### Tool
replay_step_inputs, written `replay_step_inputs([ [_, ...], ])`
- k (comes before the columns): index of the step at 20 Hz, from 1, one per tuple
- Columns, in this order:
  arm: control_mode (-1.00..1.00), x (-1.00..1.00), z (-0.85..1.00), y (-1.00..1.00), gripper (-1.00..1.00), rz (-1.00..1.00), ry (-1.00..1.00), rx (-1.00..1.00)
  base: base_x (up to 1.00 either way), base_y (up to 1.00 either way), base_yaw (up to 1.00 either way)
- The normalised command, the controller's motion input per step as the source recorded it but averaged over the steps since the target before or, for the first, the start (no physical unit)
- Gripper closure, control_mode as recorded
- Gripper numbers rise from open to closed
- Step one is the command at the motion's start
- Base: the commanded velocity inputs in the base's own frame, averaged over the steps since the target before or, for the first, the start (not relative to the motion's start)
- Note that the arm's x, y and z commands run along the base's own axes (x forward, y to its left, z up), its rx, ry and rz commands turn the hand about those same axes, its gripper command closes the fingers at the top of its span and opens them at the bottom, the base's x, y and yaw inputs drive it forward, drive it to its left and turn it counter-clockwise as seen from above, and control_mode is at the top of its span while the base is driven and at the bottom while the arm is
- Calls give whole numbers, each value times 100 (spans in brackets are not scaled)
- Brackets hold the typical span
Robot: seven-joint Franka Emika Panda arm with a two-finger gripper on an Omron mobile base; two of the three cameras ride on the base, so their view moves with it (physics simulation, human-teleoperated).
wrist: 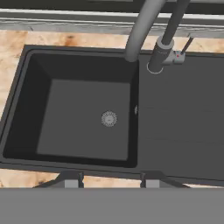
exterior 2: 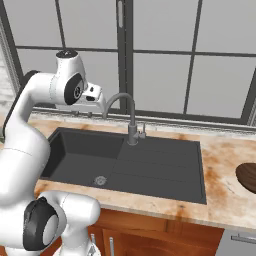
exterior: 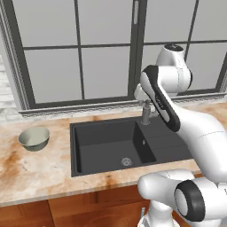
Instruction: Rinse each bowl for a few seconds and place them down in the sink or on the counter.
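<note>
My fingers (wrist: pixel 109 180) hang apart with nothing between them, above the matte black sink (wrist: pixel 26 109), a rectangular basin with a round steel drain (wrist: pixel 109 118). The grey gooseneck tap (wrist: pixel 144 26) curves close ahead. Left of the sink, the pale grey-green bowl (exterior: pixel 34 138) sits on the marbled counter (exterior: pixel 31 173); the dark brown bowl (exterior 2: pixel 248 177) lies right of it.

Big window (exterior: pixel 80 53) w/ dark frame behind.
</note>
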Motion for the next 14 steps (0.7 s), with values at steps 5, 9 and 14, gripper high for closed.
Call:
replay_step_inputs([
  [5,-100,-26,4,0,-100,0,-13,-1,0,0,0],
  [9,-100,-69,1,-2,-100,-1,-22,0,0,0,0],
  [14,-100,-57,-2,-21,-100,-3,-11,1,0,0,0],
])
